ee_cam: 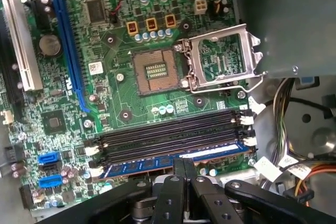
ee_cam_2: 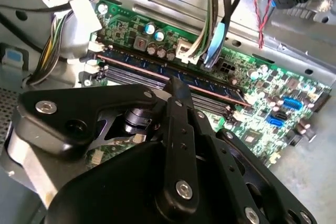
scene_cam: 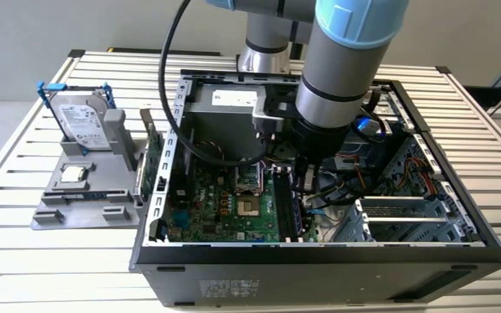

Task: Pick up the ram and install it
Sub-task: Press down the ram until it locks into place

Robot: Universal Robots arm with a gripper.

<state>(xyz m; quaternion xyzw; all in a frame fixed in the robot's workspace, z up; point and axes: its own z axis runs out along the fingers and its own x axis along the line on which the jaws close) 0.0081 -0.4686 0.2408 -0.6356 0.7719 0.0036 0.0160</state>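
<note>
Jaws look closed together, fingertips pinched w/ no gap, right over the ram (ee_cam: 173, 162), which sits seated in the outermost of the black slots (ee_cam: 168, 135) on the motherboard (ee_cam: 121, 103). Gripper (ee_cam: 184, 167) tip touches or nearly touches the ram's top edge; can't tell which. In the second wrist view the gripper (ee_cam_2: 176, 86) points down at the same stick (ee_cam_2: 157, 69), lying along the slot row. Exterior view: arm (scene_cam: 338, 78) reaches down into the open PC case (scene_cam: 320, 251), gripper (scene_cam: 305, 179) low beside the slots. Hard drive (scene_cam: 85, 124) stands on a gray stand (scene_cam: 85, 208) outside the case, toward the exterior view's left, well apart.
</note>
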